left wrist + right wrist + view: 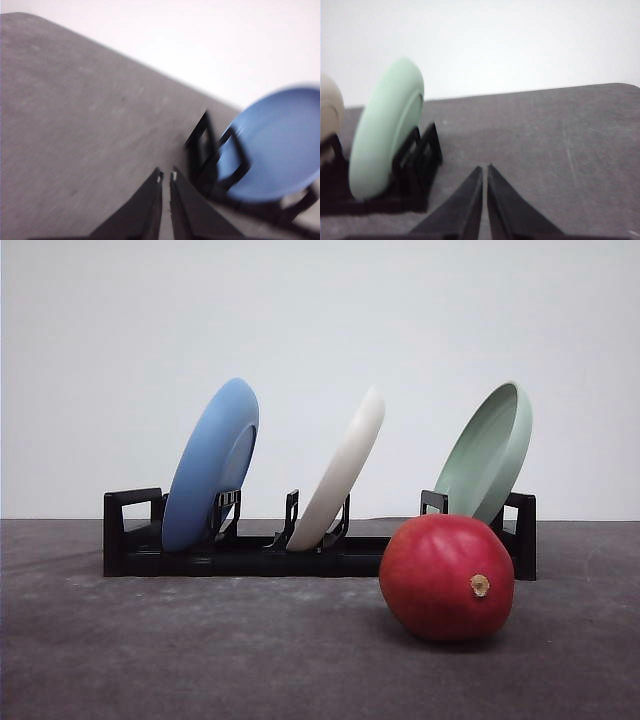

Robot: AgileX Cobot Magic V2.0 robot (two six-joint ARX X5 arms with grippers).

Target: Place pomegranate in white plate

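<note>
Pomegranate (447, 578) rests on the grey table (200, 650), in front of the right end of the black rack (250, 555), stem nub facing the front camera. White plate (340, 472) stands tilted in the rack's middle slot, between the blue plate (210, 465) and the pale green plate (487, 452). My left claw (166, 176) is closed, empty, above bare table near the blue plate. My right claw (484, 170) is closed, empty, beside the green plate's end of the rack

Plain white wall (320, 310) behind; dark grey matte tabletop (200, 650) in front, soft even light, faint shadows.
</note>
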